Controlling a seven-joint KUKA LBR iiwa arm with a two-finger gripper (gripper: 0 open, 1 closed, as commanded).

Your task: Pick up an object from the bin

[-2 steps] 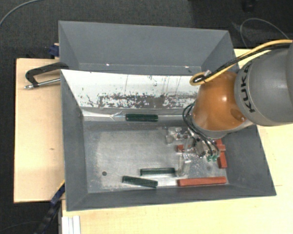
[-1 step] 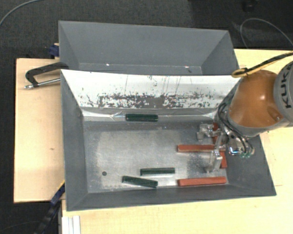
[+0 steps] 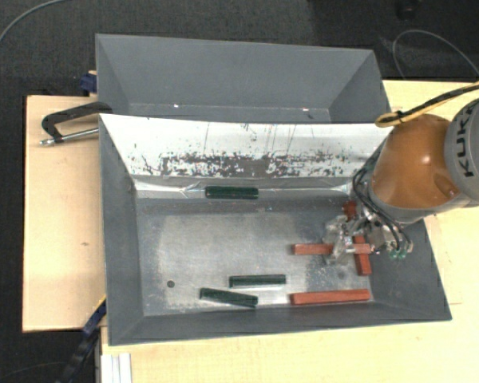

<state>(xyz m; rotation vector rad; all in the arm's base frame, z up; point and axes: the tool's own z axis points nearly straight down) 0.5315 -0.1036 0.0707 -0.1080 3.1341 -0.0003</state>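
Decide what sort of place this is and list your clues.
Probably a robotics lab: a robot arm reaches into a grey metal bin of loose red bars and dark green bars.

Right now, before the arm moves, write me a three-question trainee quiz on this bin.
1. How many green bars lie in the bin?
2. True or false: every green bar lies by the front wall.
3. The gripper hangs over: A green bars, B red bars, C bare floor.
Key: 1 three; 2 false, one lies at the far wall; 3 B.
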